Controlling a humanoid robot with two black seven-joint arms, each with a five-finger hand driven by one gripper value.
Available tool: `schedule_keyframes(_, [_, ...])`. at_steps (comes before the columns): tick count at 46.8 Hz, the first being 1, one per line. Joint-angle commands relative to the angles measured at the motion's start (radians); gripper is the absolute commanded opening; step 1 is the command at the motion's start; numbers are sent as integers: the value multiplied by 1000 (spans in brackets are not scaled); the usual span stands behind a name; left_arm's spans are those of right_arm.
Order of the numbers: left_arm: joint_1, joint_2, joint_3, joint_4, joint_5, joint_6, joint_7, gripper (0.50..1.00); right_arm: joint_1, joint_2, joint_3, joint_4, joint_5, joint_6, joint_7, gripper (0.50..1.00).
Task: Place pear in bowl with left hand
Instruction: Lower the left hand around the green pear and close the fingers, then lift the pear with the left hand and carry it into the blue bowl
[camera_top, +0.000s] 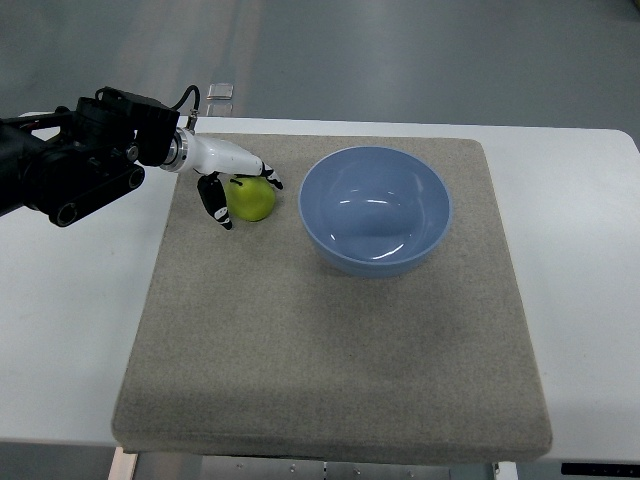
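A yellow-green pear (252, 200) lies on the beige mat (330, 340), left of the blue bowl (375, 210). My left hand (236, 193) comes in from the upper left on a black arm. Its white fingers (255, 167) curve over the pear's top and its thumb (214, 201) reaches down the pear's left side. The fingers wrap the fruit loosely, and I cannot tell whether they press on it. The bowl is empty and stands a short gap to the right of the pear.
The mat lies on a white table (70, 330). A small clear object (220, 92) sits at the table's far edge, behind the hand. Grey floor (400, 50) lies beyond the table.
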Motion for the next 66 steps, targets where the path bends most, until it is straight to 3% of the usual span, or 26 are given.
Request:
schedule_keyframes(1, [0, 0, 0, 0, 0, 0, 0, 784, 0, 0, 0, 0, 0, -1, 0, 926])
schedule_keyframes(5, [0, 0, -1, 0, -4, 2, 0, 628, 0, 0, 0, 0, 0, 0, 0, 924])
schedule_keyframes(9, [0, 0, -1, 0, -6, 2, 0, 604, 0, 0, 0, 0, 0, 0, 0, 926])
schedule_keyframes(12, [0, 0, -1, 0, -4, 3, 2, 504, 0, 0, 0, 0, 0, 0, 0, 926])
schedule_keyframes(34, [-10, -2, -26, -8, -30, 76, 5, 500, 0, 0, 0, 0, 0, 0, 0, 926])
schedule_keyframes(53, [-17, -3, -116, -26, -69, 198, 5, 500, 0, 0, 0, 0, 0, 0, 0, 926])
schedule_keyframes(66, [-35, -3, -194, -107, -85, 204, 5, 500, 0, 0, 0, 0, 0, 0, 0, 926])
